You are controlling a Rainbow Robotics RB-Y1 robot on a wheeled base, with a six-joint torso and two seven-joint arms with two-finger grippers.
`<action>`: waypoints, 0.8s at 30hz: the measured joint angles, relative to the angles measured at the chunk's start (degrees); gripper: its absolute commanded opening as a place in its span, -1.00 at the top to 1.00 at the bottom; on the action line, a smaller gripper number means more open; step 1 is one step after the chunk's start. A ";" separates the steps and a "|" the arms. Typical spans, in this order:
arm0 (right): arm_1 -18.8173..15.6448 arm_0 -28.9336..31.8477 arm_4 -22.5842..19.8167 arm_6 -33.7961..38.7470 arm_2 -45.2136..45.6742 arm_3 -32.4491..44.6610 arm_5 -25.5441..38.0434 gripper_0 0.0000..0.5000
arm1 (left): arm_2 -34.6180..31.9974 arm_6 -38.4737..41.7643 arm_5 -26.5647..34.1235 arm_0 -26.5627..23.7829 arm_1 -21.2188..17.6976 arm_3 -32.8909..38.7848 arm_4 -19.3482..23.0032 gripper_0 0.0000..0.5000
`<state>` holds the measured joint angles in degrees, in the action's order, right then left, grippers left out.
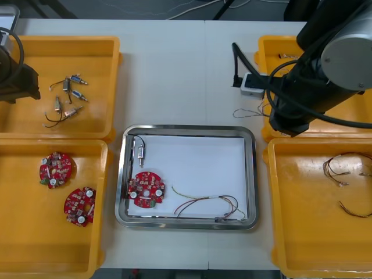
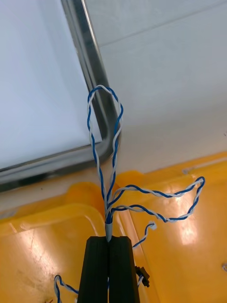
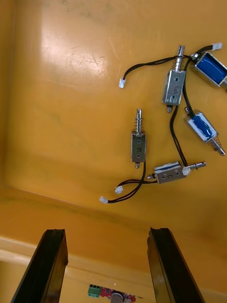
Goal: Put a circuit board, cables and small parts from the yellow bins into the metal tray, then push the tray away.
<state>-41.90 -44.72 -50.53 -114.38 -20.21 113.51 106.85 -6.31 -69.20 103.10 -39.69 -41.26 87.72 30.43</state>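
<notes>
My right gripper [image 2: 109, 236] is shut on a twisted blue and white cable [image 2: 103, 142], whose loops hang past the fingertips over a corner of the metal tray [image 2: 94, 85]. In the front view the right arm [image 1: 290, 110] hovers at the upper right bin's [image 1: 273, 43] inner edge, with the thin cable [image 1: 249, 111] trailing toward the tray [image 1: 186, 128]. The tray is white inside and holds a red circuit board [image 1: 146, 189], a small metal part [image 1: 141, 154] and a red and yellow cable [image 1: 209, 204]. My left gripper [image 3: 106, 232] stands open above small metal parts [image 3: 138, 144].
The left arm [image 1: 14, 81] sits over the upper left bin [image 1: 58, 43] with several small metal parts [image 1: 67, 99]. The lower left bin [image 1: 23, 232] holds two circuit boards [image 1: 56, 168]. Red and yellow cables [image 1: 346, 174] lie in the lower right bin [image 1: 308, 232].
</notes>
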 measured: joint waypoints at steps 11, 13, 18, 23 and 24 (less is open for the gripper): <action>3.82 0.00 4.09 -0.35 -9.99 0.92 -6.10 1.00 | 0.00 -0.02 -0.18 0.00 0.07 -0.25 -1.79 -1.00; 4.44 0.00 5.40 -0.35 -12.41 0.93 -7.64 1.00 | 0.00 -0.02 -0.28 0.00 0.22 -0.37 -2.46 -1.00; 5.83 0.00 8.47 -0.35 -17.87 0.94 -10.18 1.00 | 0.00 -0.03 -2.91 -0.01 1.17 -2.39 -3.53 -1.00; 6.76 0.00 10.61 -0.35 -22.28 0.89 -12.38 1.00 | 0.09 -0.03 -5.23 -0.01 2.88 -3.61 -5.21 -1.00; 6.81 0.00 10.96 -0.35 -23.12 0.79 -13.08 1.00 | 0.11 -0.03 -5.47 -0.01 3.22 -3.65 -5.50 -1.00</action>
<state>-35.09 -44.72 -39.56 -114.73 -43.33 114.30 93.77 -6.21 -69.23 97.63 -39.70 -38.04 84.08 24.93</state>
